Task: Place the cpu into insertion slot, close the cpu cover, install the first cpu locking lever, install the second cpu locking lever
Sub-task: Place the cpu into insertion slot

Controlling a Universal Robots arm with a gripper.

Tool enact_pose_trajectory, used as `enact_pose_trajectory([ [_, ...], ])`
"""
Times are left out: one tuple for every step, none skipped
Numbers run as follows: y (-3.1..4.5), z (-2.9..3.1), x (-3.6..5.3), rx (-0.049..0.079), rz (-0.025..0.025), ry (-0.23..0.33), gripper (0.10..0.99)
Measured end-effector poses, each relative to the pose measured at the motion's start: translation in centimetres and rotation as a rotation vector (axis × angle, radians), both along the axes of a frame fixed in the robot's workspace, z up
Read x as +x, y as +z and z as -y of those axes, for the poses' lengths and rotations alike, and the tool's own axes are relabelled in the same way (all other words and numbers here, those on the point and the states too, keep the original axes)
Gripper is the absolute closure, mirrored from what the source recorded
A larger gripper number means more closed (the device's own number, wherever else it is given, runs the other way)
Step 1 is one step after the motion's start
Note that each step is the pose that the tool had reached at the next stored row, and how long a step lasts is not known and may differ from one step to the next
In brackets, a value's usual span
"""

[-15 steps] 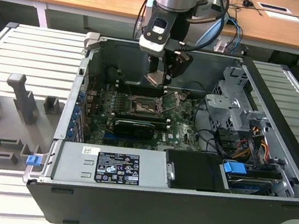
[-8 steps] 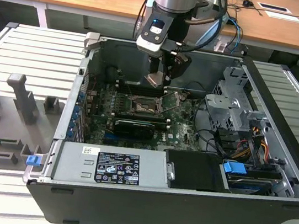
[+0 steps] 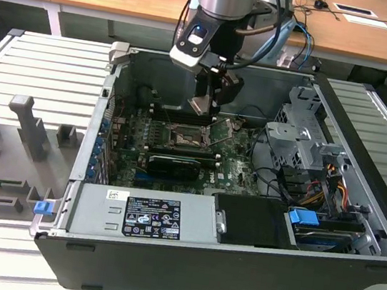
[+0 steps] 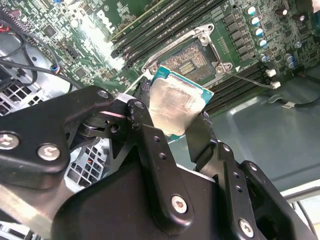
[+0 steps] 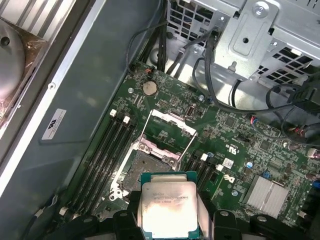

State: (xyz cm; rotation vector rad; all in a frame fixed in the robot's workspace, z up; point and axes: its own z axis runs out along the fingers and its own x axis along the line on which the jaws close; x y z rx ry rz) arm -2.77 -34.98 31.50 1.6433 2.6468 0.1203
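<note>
The gripper [image 4: 172, 119] clamps the cpu [image 4: 177, 100] above the bare insertion slot [image 5: 149, 167]; the cpu cover [image 5: 172, 119] stands raised; memory slots [image 5: 107, 150] flank it.

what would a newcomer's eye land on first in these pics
First, the claw shut on the cpu, whose pale metal face sits in the middle of both wrist views. Just beyond it on the green board is the insertion slot, bare, with the cpu cover raised off it. In the exterior view the arm reaches down into an open computer case lying on its side.
</note>
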Motion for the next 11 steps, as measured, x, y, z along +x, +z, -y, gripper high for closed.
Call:
enact_pose_trajectory([
  [-0.06, 0.00, 0.00, 0.000, -0.0001, 0.000, 0.557],
  [-0.12, 0.00, 0.00, 0.000, -0.0001, 0.000, 0.557],
  [-0.17, 0.00, 0.00, -0.001, -0.0002, -0.001, 0.557],
  [-0.21, 0.00, 0.00, -0.001, 0.0000, -0.001, 0.557],
  [-0.23, 0.00, 0.00, -0.001, 0.0000, 0.000, 0.557],
  [-0.26, 0.00, 0.00, -0.002, 0.0000, -0.001, 0.557],
  [-0.33, 0.00, 0.00, -0.002, 0.0000, -0.001, 0.557],
  [-0.34, 0.00, 0.00, -0.003, -0.0001, -0.001, 0.557],
  [-0.35, 0.00, 0.00, -0.003, -0.0001, -0.001, 0.557],
  [-0.37, 0.00, 0.00, -0.003, -0.0001, -0.004, 0.557],
  [-0.38, 0.00, 0.00, -0.003, -0.0001, -0.008, 0.557],
])
